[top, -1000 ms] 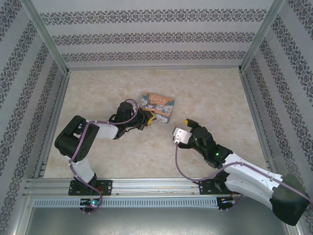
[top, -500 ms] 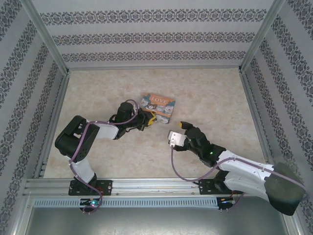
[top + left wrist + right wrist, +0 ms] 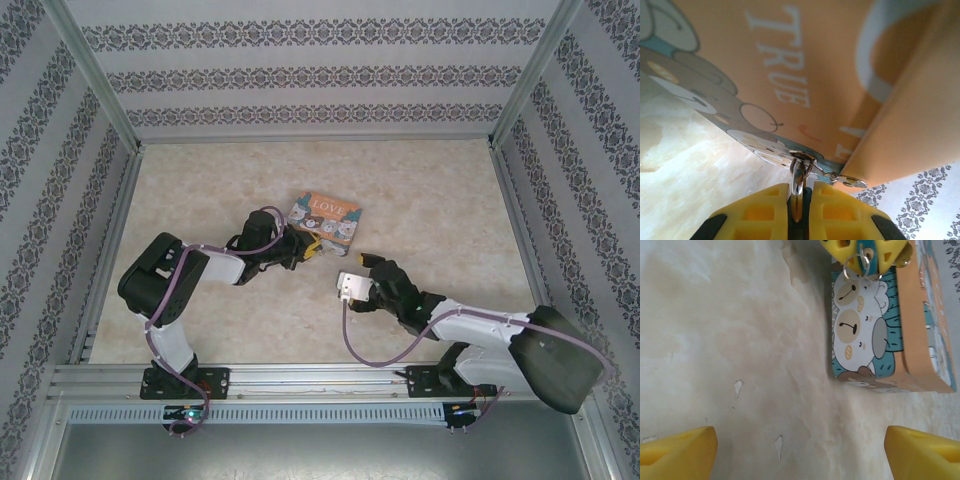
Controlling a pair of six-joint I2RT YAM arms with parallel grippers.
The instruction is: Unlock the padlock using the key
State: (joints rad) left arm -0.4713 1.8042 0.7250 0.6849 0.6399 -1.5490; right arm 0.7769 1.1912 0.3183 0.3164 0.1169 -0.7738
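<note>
Padlock [image 3: 797, 187] sits at the tin's [image 3: 805, 60] front edge, pinched in my closed left claw [image 3: 799, 210], so my right claw [image 3: 800, 445], wide open nearby, should line up squarely with the key ring [image 3: 856, 265] before closing.

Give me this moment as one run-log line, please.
left gripper: shut on metal piece at tin corner | right gripper: open, over table, short of tin
</note>
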